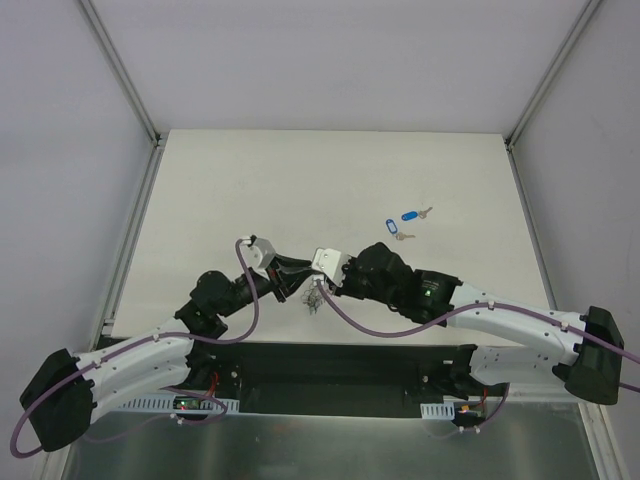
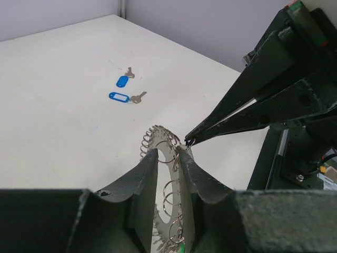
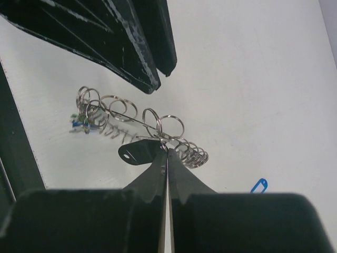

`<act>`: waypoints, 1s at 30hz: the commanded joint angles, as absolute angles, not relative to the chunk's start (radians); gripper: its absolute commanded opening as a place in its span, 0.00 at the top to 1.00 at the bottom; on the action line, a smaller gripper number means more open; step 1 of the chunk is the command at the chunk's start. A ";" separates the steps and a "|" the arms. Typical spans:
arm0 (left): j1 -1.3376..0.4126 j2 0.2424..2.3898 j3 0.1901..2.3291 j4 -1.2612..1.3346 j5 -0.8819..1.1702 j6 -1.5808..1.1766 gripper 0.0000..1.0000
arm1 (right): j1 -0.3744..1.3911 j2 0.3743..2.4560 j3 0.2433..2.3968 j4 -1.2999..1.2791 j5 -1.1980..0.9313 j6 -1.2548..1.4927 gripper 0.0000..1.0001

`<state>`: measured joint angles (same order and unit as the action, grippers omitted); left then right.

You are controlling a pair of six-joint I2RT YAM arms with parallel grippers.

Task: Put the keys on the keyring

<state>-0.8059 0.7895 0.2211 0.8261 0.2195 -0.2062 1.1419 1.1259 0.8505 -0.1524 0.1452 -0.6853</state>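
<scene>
As the left tool (image 2: 168,152) opens at the keyring (image 2: 151,136), we see the right tool (image 3: 166,152) pinched shut on the black key (image 3: 134,153) at its rim; two tagged keys (image 1: 393,229) lie at 1 o'clock on the worktop (image 1: 250,180).

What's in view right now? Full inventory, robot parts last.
keyring: 1, grey metal edged with wire rings, near side of the table
black-headed key: 1, silver and black, at the keyring's edge
blue-tagged keys: 2, silver with blue tags, loose on the table beyond the keyring, apart from each other
table: 1, off-white
left end effector: 1, black, at the keyring, slightly open
right end effector: 1, black, shut on the black-headed key
arms: 2, white and black, purple cables
</scene>
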 commanded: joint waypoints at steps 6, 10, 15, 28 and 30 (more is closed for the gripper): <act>-0.795 0.762 0.471 0.376 0.389 0.061 0.65 | 1.141 1.104 0.943 -0.247 0.078 -0.784 0.99; -0.761 0.879 0.584 0.217 0.556 0.127 0.64 | 1.141 1.115 0.960 -0.270 0.054 -0.792 0.99; -0.758 0.979 0.670 0.141 0.646 0.173 0.64 | 1.143 1.126 0.976 -0.291 0.041 -0.801 0.99; -0.750 1.089 0.742 0.075 0.726 0.209 0.69 | 1.150 1.141 0.982 -0.299 0.031 -0.802 0.99; -0.750 1.095 0.745 0.077 0.721 0.207 0.69 | 1.150 1.141 0.982 -0.296 0.029 -0.801 0.99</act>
<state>-0.7574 1.0817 0.7033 0.0811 0.6811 0.1814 1.1442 1.1423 0.9218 -0.3279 0.0422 -0.7948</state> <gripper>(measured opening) 0.312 0.015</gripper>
